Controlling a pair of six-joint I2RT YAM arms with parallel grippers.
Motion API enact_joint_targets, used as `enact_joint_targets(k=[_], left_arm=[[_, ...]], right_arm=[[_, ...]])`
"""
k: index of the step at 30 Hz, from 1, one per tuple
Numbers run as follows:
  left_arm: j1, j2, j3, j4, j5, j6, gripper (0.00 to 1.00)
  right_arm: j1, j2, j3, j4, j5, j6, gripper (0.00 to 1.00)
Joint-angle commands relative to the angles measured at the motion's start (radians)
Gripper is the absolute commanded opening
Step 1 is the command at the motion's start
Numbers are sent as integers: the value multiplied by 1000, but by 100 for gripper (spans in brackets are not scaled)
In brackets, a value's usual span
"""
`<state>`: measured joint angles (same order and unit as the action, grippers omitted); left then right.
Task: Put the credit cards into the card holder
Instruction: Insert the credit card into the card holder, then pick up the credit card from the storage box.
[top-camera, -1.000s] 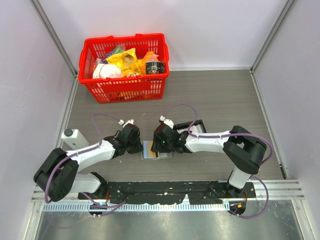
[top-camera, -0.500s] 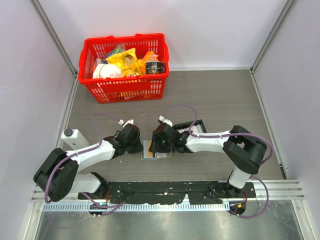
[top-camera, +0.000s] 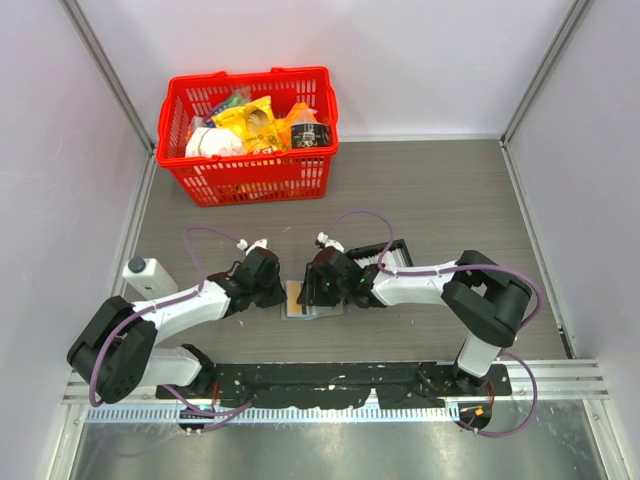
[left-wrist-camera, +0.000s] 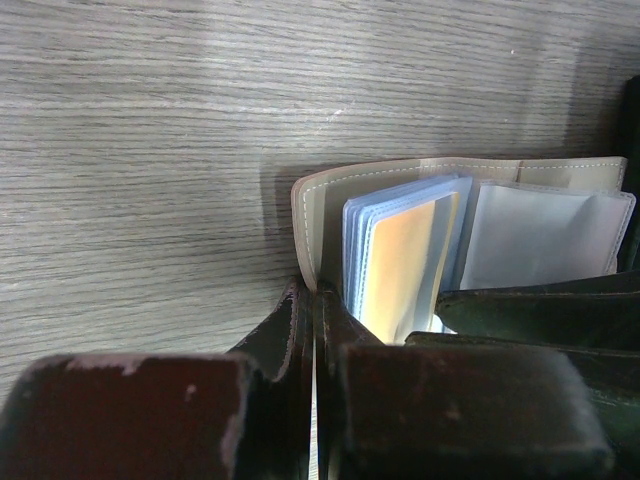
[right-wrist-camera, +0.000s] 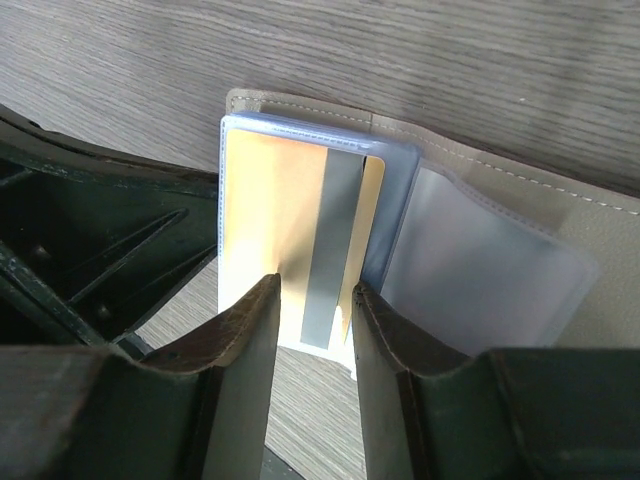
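Note:
The card holder (top-camera: 298, 300) lies open on the table between both grippers, its grey-beige cover (left-wrist-camera: 318, 205) and clear pockets (right-wrist-camera: 470, 260) showing. A tan-orange credit card (right-wrist-camera: 270, 215) with a grey stripe sits partly inside the front pocket, and its lower edge sticks out. My left gripper (left-wrist-camera: 314, 300) is shut on the near edge of the holder's cover, at its left side (top-camera: 280, 292). Over that card, my right gripper (right-wrist-camera: 317, 290) stands open, a fingertip on either side of the grey stripe and table showing in the gap. From above the right gripper (top-camera: 314, 292) covers the holder's right half.
A black open tray (top-camera: 388, 254) lies just behind the right wrist. A red basket (top-camera: 250, 135) full of packets stands at the back left. A small white device (top-camera: 147, 275) sits by the left wall. Metal rails run along both side walls.
The right gripper's jaws have narrowed somewhat and its wrist has edged slightly left over the holder. The left gripper has stayed shut in place.

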<state>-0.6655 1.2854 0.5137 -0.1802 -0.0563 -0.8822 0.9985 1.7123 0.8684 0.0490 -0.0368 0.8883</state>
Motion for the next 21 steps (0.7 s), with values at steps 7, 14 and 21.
enact_joint_targets(k=[7,14,21], left_arm=[[-3,-41,-41,-130,-5,28,0],[-3,-104,-6,-182,-5,32,0],[-3,-106,11,-182,13,31,0]], right_arm=[[3,-193,9,-43,144,-118,46],[-29,-342,75,-402,444,-225,48],[-58,-324,122,-581,584,-296,57]])
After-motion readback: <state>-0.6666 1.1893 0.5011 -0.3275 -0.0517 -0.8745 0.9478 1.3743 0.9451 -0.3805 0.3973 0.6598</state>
